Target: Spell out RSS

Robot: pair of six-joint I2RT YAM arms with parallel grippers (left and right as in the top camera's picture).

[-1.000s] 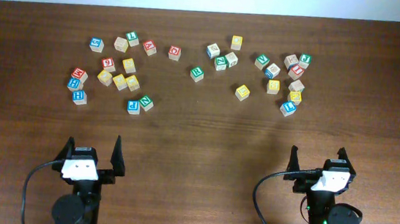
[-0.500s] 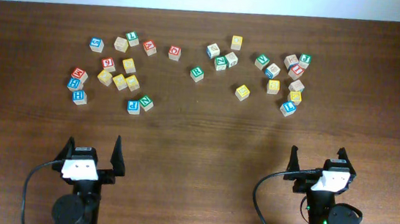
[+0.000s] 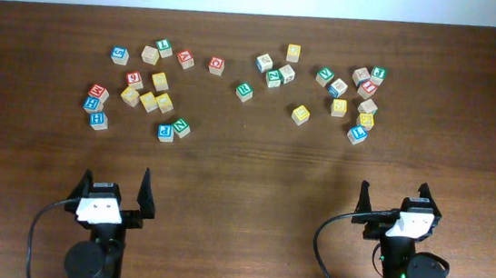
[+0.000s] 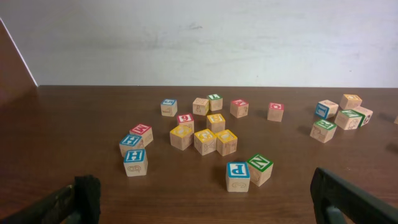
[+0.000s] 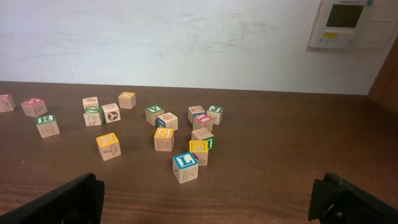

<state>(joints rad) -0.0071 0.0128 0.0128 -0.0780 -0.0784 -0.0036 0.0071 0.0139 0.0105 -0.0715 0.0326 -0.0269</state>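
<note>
The green-faced R cube point(image 3: 244, 91) sits near the middle of the far row and shows at far left in the right wrist view point(image 5: 46, 120). A yellow-faced cube that seems to read S point(image 5: 164, 133) stands in the right cluster point(image 3: 339, 106). Another yellow cube point(image 3: 300, 114) stands alone between them; its letter is unreadable. Several more yellow cubes point(image 3: 148, 101) are bunched in the left cluster point(image 4: 205, 138). My left gripper point(image 3: 115, 190) and right gripper point(image 3: 392, 203) are open and empty near the front edge, far from all cubes.
Many other letter cubes in blue, red and green lie scattered across the far half of the brown table point(image 3: 253, 176). A blue P cube point(image 4: 237, 170) and a green N cube point(image 4: 260, 165) are the nearest to my left gripper. A blue L cube point(image 5: 185, 162) is nearest to my right.
</note>
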